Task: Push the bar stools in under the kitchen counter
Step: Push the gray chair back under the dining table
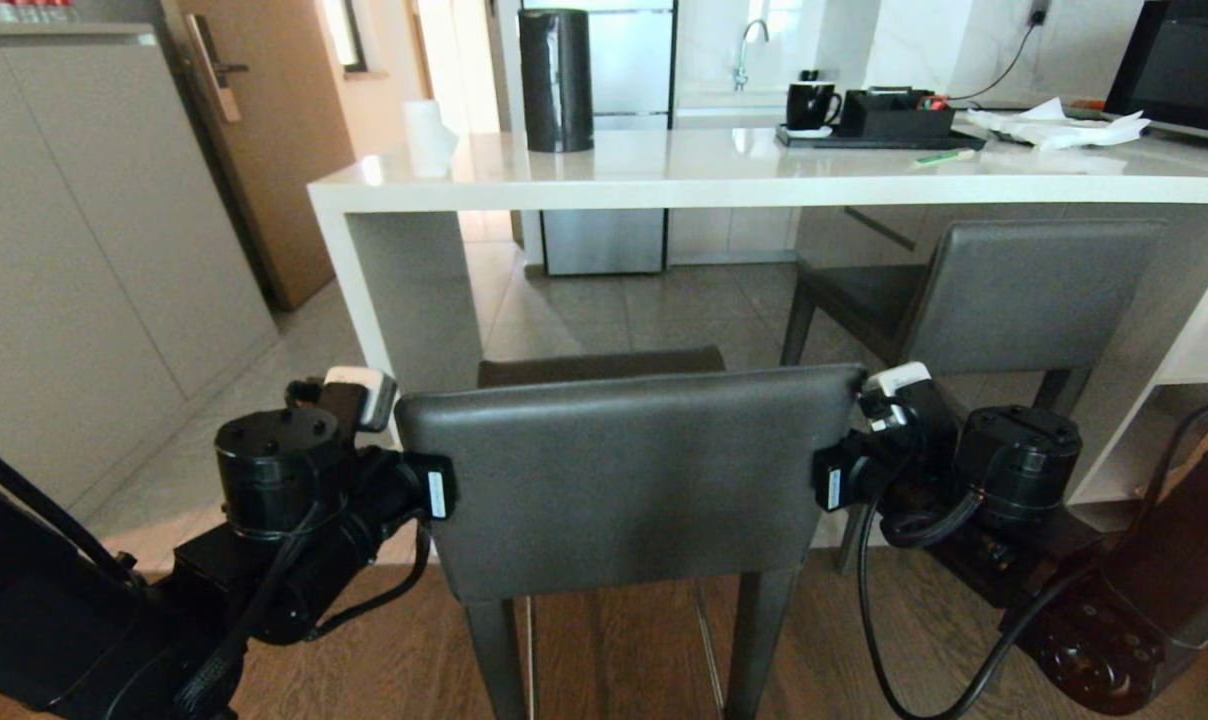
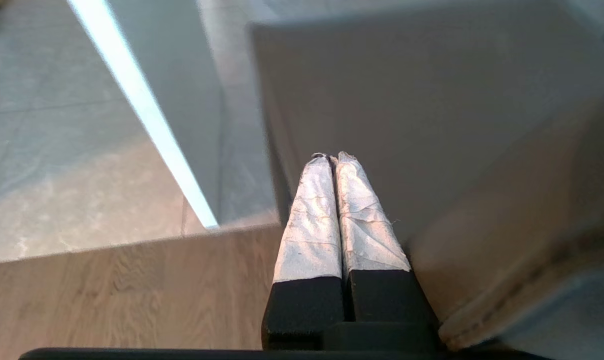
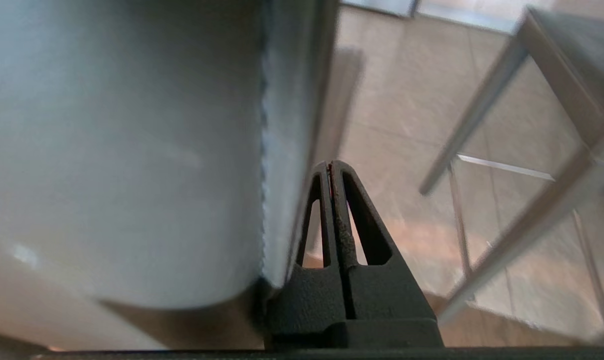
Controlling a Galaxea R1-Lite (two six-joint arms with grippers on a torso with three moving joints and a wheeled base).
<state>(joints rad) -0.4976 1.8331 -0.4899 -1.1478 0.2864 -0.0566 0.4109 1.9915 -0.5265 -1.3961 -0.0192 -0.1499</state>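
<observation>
Both hands, left hand [image 2: 332, 156] and right hand [image 3: 330, 165], fingers pressed together, flank the near stool's backrest [image 1: 629, 475] facing the white table [image 1: 724, 175].

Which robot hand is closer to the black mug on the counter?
The right end effector. It sits at the near stool's right edge, below the black mug; the left end effector is at its left edge, farther across.

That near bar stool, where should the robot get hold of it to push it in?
Probably the near bar stool by its backrest's two side edges, from behind: the shut left gripper and shut right gripper already flank it, bracing both sides toward the kitchen counter.
</observation>
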